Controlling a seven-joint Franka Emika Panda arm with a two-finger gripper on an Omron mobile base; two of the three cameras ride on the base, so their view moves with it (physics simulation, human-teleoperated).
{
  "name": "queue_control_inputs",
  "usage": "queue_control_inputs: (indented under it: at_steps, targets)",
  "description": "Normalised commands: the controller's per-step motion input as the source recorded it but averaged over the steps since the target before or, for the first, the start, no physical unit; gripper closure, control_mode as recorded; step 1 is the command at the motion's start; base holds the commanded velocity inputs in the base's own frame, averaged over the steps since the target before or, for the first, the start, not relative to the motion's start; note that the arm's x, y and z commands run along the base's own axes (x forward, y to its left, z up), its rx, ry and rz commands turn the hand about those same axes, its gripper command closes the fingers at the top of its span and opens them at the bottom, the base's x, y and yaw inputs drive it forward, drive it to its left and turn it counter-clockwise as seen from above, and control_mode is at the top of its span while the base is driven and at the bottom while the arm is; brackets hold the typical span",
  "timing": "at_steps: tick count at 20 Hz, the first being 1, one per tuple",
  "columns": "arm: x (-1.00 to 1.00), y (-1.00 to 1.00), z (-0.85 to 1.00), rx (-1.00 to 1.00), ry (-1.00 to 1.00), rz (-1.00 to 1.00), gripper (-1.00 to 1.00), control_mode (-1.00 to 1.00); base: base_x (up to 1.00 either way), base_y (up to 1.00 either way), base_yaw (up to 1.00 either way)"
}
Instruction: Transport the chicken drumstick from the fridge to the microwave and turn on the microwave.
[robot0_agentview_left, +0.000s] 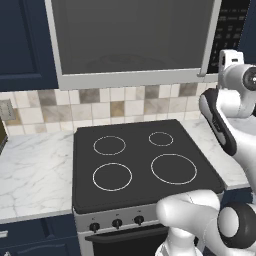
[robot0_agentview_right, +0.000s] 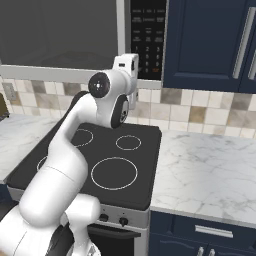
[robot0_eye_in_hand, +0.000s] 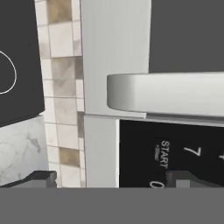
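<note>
Fingers (robot0_eye_in_hand: 111, 178) spread wide and empty as I hold my hand at the microwave (robot0_agentview_left: 132, 40), its door shut, above the stovetop (robot0_agentview_left: 145, 162); START button (robot0_eye_in_hand: 163, 154) sits between them.

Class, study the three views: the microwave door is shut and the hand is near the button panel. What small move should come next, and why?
Probably ease the gripper toward the START button on the microwave panel. The door looks closed, START sits between the open fingertips, and nothing yet touches it.
</note>
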Motion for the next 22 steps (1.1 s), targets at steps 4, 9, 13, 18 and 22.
queue_control_inputs:
  at_steps: [4, 9, 13, 18, 22]
  targets:
    - [0.23, 0.0, -0.05, 0.0, 0.0, 0.0, -1.0, -1.0, 0.0, 0.0, 0.0]
    - [0.18, 0.0, -0.1, 0.0, 0.0, 0.0, -1.0, -1.0, 0.0, 0.0, 0.0]
    - [0.14, 0.0, -0.16, 0.0, 0.0, 0.0, -1.0, -1.0, 0.0, 0.0, 0.0]
    - [0.22, 0.01, -0.12, 0.0, 0.0, 0.0, -1.0, -1.0, 0.0, 0.0, 0.0]
    - [0.2, 0.11, -0.11, 0.0, 0.0, 0.0, -1.0, -1.0, 0.0, 0.0, 0.0]
